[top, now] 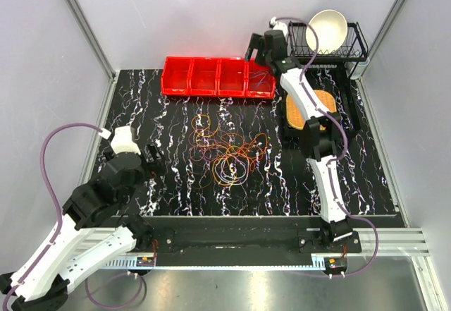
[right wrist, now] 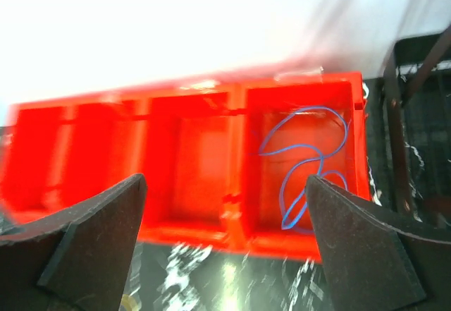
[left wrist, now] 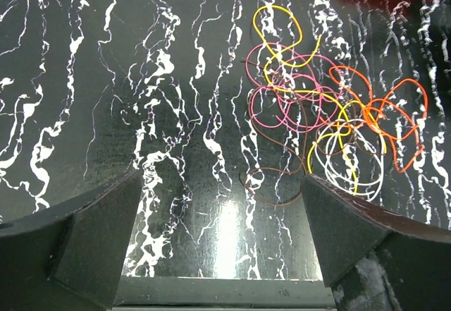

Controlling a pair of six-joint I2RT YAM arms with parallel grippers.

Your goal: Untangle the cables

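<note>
One thin blue cable (right wrist: pixel 303 159) is found lying in the end compartment of the red plastic bin (right wrist: pixel 197 149) below the released right gripper (right wrist: pixel 225 184), while the orange, yellow, pink and white wires (top: pixel 229 149) are left tangled on the black marbled table (top: pixel 176 184) near the open left gripper (left wrist: pixel 222 177).

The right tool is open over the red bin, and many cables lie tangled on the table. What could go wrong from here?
The blue cable lies loose in the red bin's end compartment, close to the open right tool; pulling away might snag it. The tangled cables loop through each other, so the left tool lifting one may drag the rest. The brown cable hardly shows against the dark table and could be missed.
</note>
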